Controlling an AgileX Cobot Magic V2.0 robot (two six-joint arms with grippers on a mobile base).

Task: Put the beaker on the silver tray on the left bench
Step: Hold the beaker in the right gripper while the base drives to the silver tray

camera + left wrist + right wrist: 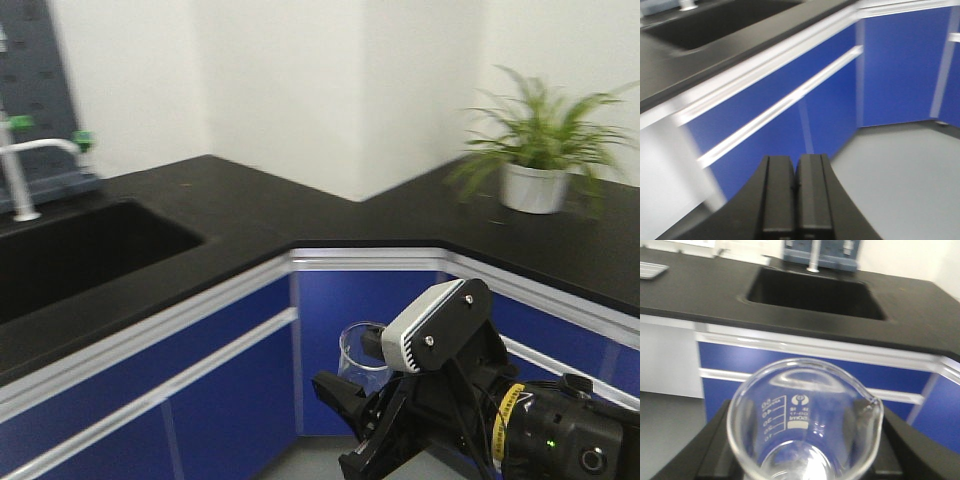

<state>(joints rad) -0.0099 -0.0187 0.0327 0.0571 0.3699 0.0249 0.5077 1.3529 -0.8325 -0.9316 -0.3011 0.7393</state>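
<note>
Beaker point(805, 425) is clamped in my right pincer point(807, 450), one black finger point(715, 440) pressed on each side of the glass. It sits upright and mouth up, with white graduation marks on the wall and a little pour spout on the rim. Nothing inside it, far as I can see. It hangs in the air in front of the blue cabinet fronts point(790, 100), higher than the worktop, not resting on anything.

My left pincer point(796, 165) is closed, the two black pads flat against each other with nothing between them. It points at the cabinets and the grey floor point(900, 175).

Further out, the left bench point(700, 290) runs across with its matte black top and a deep black sink point(815, 292) sunk into it. A white tap with green knobs point(20, 170) stands behind the sink. At the far left edge of my right wrist view, a sliver of the silver tray point(650, 269) lies on that worktop, well apart from the beaker. Over on the other bench there's a potted plant point(535, 150) in a white pot. Everything's a bit blurry.
</note>
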